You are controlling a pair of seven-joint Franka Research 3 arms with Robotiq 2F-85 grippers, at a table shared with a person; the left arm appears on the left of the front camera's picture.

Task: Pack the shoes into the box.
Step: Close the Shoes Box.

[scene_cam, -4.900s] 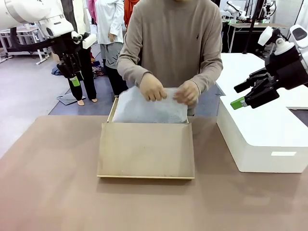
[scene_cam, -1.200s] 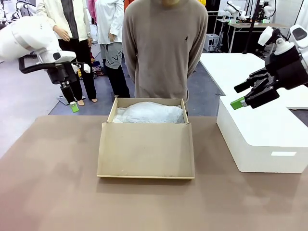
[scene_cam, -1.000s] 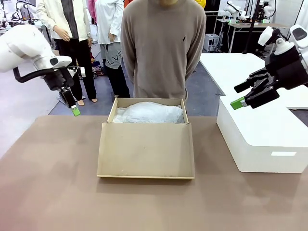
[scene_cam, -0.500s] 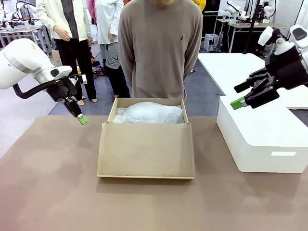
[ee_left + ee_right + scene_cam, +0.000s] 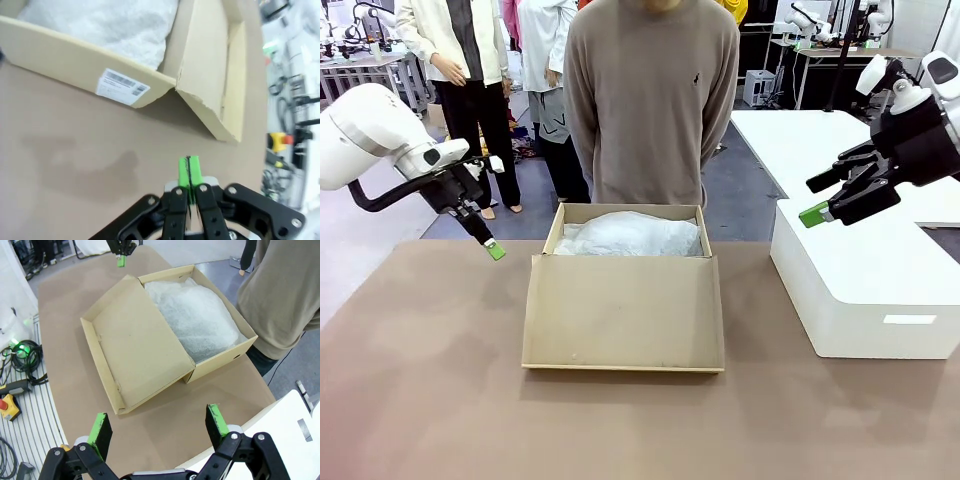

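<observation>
The tan cardboard box [image 5: 630,212] stands at the table's middle with its attached lid [image 5: 623,312] lying flat toward me. White tissue paper [image 5: 632,235] heaps over its inside, and the shoes are hidden. My left gripper [image 5: 495,250] hangs shut, pads together, well above the table a little left of the box's far left corner. The left wrist view has the shut pads [image 5: 188,171] over bare table beside the box [image 5: 125,87]. My right gripper [image 5: 817,197] is open above the white block, with nothing between its fingers [image 5: 101,427], looking down on the box [image 5: 220,347] and lid [image 5: 135,347].
A large white rectangular block [image 5: 865,285] takes up the table's right side. A person [image 5: 652,100] stands right behind the box with arms held back. Bare brown table [image 5: 420,380] lies left of and in front of the lid. Mannequins stand farther off at back left.
The person's hands left the tissue and went behind the back. My left gripper came down and rightward to the box's left side. The right arm stayed still.
</observation>
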